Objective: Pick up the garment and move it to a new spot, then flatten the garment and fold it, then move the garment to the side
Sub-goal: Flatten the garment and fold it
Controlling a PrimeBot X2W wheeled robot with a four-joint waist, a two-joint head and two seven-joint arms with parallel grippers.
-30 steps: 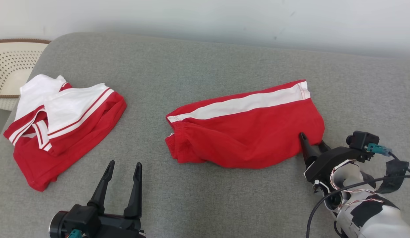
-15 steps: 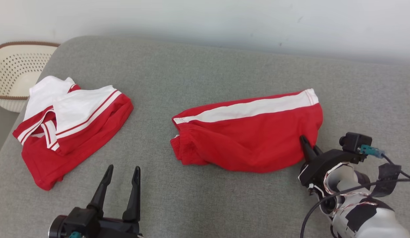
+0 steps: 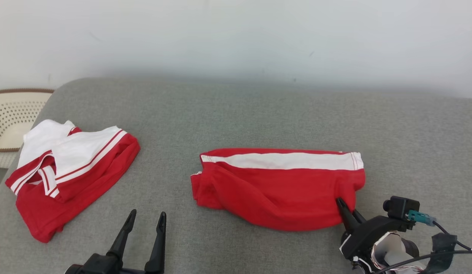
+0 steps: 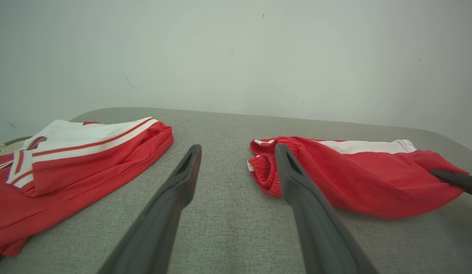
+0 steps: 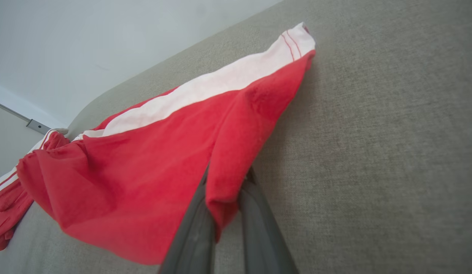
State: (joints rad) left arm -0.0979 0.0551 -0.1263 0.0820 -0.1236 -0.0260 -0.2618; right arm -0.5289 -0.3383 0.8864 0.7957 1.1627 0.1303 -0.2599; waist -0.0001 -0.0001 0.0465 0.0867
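Note:
The garment [image 3: 281, 190], red shorts with a white side stripe, lies across the middle of the grey cushion [image 3: 236, 110]. My right gripper [image 3: 344, 207] is shut on its near right corner, and the right wrist view shows a red fold of the garment [image 5: 224, 190] pinched between the two dark fingers and pulled up off the fabric surface. My left gripper [image 3: 144, 224] stands open at the lower left, apart from the cloth. In the left wrist view the garment [image 4: 353, 179] lies just beyond the right finger, with the elastic waistband nearest.
A second red and white garment [image 3: 64, 175] lies crumpled at the cushion's left end. A cream perforated basket [image 3: 11, 121] stands beyond the left edge. A pale wall [image 3: 236, 38] rises behind the cushion.
My right gripper has shut on the garment's near right corner and drawn it toward me, so the shorts now lie straighter. The head camera has tilted up, showing more wall.

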